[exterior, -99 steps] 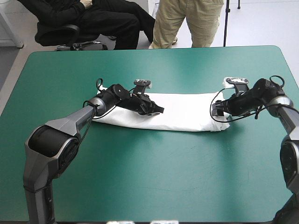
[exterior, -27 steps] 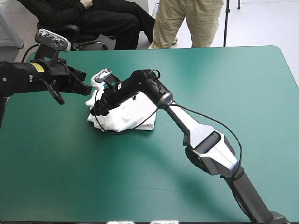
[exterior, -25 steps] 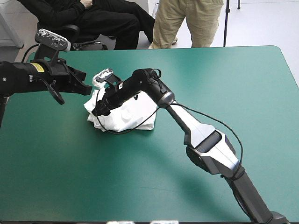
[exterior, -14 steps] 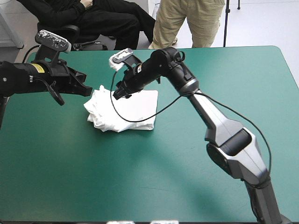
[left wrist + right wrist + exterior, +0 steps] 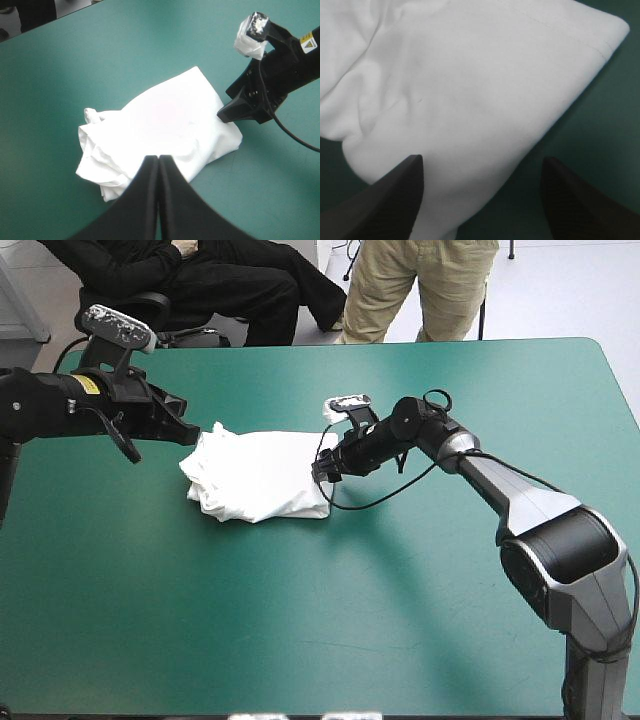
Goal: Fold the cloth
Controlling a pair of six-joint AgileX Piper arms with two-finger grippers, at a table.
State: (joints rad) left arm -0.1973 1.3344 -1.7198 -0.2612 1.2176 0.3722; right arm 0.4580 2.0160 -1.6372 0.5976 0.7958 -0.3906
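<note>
Withdrew the right end effector (image 5: pixel 322 468), spread open and empty, rightward to the right edge of the T-shirt (image 5: pixel 262 475). Held the left end effector (image 5: pixel 195 430) closed just left of that folded bundle, left of centre on the tabletop (image 5: pixel 400 620).

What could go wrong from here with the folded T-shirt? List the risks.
1. The right claw stands open at the T-shirt's edge; a finger may snag the top layer and drag the fold apart.
2. The end by the shut left claw is bunched in loose layers; it may slump open, leaving the bundle uneven.
</note>
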